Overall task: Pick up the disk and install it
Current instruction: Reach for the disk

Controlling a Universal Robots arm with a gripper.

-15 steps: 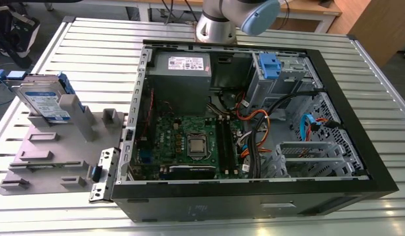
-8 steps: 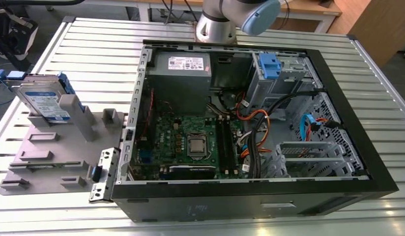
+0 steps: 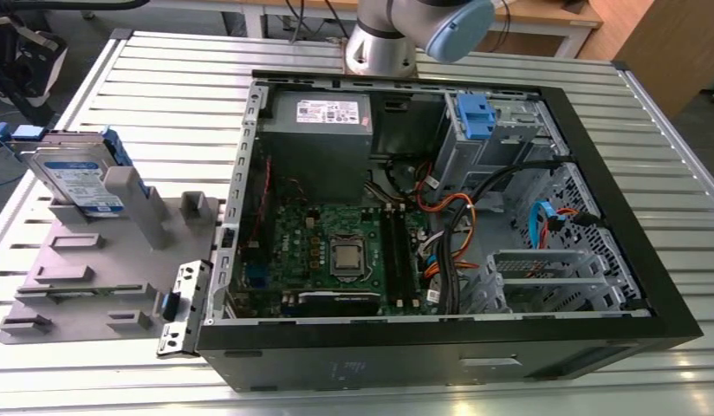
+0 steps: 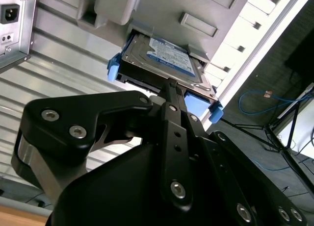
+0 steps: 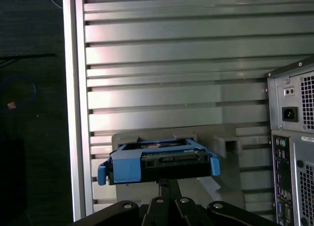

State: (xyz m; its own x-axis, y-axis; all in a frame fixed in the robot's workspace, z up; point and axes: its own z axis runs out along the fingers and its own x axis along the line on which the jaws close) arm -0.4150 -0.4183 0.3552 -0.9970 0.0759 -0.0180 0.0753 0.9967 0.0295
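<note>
Disk (image 3: pixel 70 173): silver-grey metal, white-and-blue label, blue bracket frame.
Desk (image 3: pixel 160 78): pale silver, ribbed in parallel slats.
Disk holder (image 3: pixel 103 269): plain matte grey.
Computer case (image 3: pixel 652 260): black shell, grey metal interior.
Motherboard (image 3: pixel 334 247): green.
Cables (image 3: pixel 446 204): orange, black and blue.
Arm (image 3: pixel 409 30): silver with a light blue cap.

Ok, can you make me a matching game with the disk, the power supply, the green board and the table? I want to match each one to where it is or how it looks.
Things:
1. disk
2. power supply
3. green board
4. table

Descriptions:
A. made of silver slats
B. lying flat in the middle of the open case
C. standing in the grey holder, outside the case
D. grey box with a white sticker, inside the case

Pairs: 1-C, 2-D, 3-B, 4-A
</note>
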